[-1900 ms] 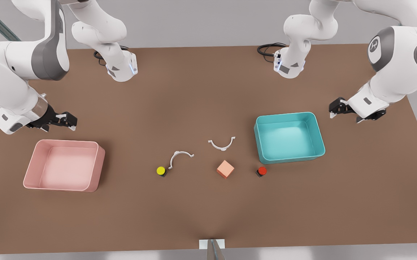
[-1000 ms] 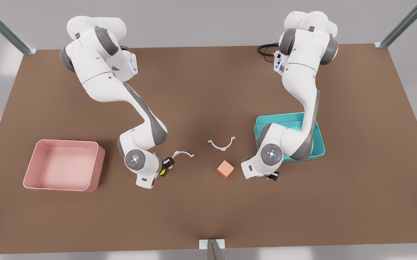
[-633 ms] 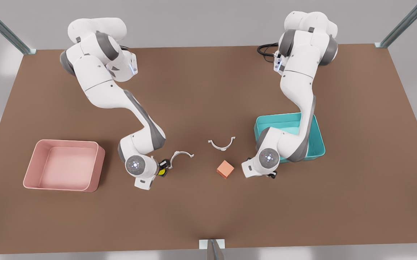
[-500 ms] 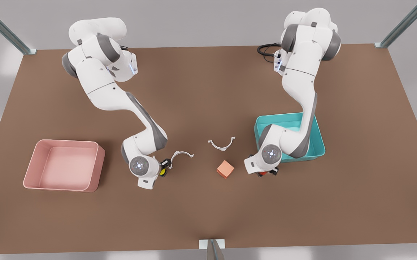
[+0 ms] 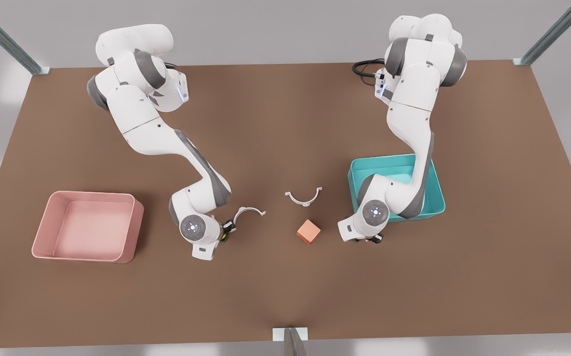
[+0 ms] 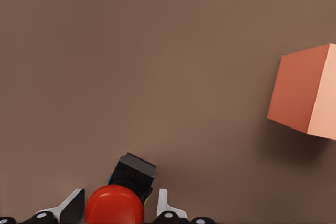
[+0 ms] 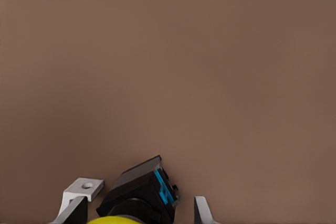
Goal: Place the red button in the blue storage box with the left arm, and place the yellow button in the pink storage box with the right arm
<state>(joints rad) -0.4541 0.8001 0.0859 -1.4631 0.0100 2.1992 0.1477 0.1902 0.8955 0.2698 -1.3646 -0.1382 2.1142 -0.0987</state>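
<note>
Tool status first: my left tool (image 6: pixel 119 199) is down at the surface (image 5: pixel 285 123) with its fingers (image 6: pixel 73 205) hard against either side of the red button (image 6: pixel 114 208), closed on it as far as I can see. The button sits upright between them on the surface, red cap above its black base. From the front view this tool (image 5: pixel 368 240) is just off the blue storage box (image 5: pixel 389 159), at the corner nearest the surface's middle, with the salmon cube (image 5: pixel 308 231) close beside it toward the centre.

My right tool (image 7: pixel 139 208) is also low, straddling the yellow button (image 7: pixel 137 195), but its fingers (image 7: pixel 202 211) stand apart from the black base with brown surface showing in the gaps, so it is open and grips nothing. From the front view that tool (image 5: pixel 225 232) and the yellow button (image 5: pixel 223 238) lie between the pink storage box (image 5: pixel 132 222) and the cube. One end of a white curved piece (image 5: pixel 248 213) lies just beside the tool; a second curved piece (image 5: pixel 304 198) lies near the centre. Both boxes sit toward opposite side edges.
</note>
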